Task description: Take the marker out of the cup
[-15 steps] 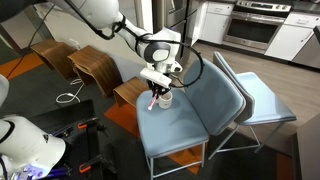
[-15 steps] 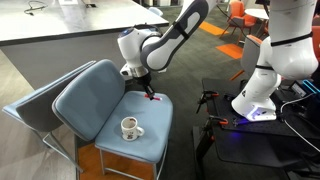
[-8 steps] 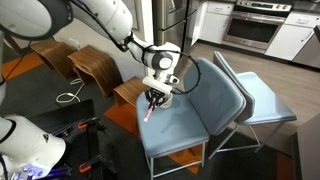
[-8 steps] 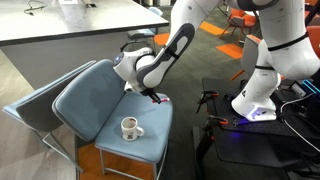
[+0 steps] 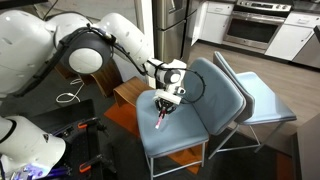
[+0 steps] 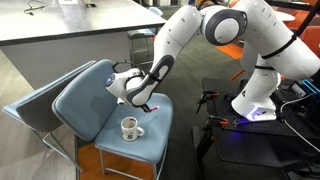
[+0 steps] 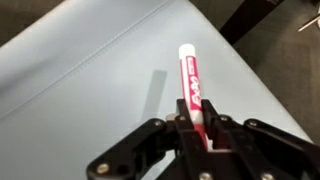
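Note:
My gripper [image 7: 196,128] is shut on the marker [image 7: 190,82], a reddish-pink pen with a white end that points away from the wrist, over the blue chair seat [image 7: 80,90]. In an exterior view the gripper [image 5: 165,103] holds the marker [image 5: 162,121] slanting down, close above the seat [image 5: 185,125]; the cup is hidden behind the gripper there. In an exterior view the white cup [image 6: 130,127] stands on the seat [image 6: 95,105], in front of and apart from the gripper [image 6: 148,103]. The marker is outside the cup.
A second blue chair [image 5: 262,100] stands behind the first. Wooden stools [image 5: 95,65] stand beside the chair. A white robot base [image 6: 262,90] and a dark stand [image 6: 225,110] stand near the seat's edge. A counter [image 6: 60,30] lies beyond.
The arm has swung down and lowered the gripper with the marker toward the seat. The cup has not moved.

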You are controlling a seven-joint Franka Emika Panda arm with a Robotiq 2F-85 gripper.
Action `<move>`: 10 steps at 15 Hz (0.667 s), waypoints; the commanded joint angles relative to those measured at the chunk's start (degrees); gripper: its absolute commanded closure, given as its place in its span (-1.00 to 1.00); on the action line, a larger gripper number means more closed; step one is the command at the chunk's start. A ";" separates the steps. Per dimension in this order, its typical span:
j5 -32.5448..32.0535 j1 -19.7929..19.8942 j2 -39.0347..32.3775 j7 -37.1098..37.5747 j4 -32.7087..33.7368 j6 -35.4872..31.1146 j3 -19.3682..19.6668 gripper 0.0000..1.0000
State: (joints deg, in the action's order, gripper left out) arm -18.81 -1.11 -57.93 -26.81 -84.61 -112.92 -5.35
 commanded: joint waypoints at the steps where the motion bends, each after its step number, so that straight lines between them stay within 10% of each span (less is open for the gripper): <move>1: -1.43 -2.32 -7.20 -0.92 11.13 4.50 1.72 0.90; 7: -0.19 -3.26 -13.56 -3.98 19.83 9.50 0.87 0.90; 9: 0.05 -3.68 -14.49 -4.00 21.49 12.54 0.85 0.09; 10: 0.24 -3.79 -14.51 -3.90 21.84 14.03 0.75 -0.01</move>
State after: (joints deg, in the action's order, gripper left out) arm -19.42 -4.29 -70.78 -29.15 -66.87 -104.51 -4.73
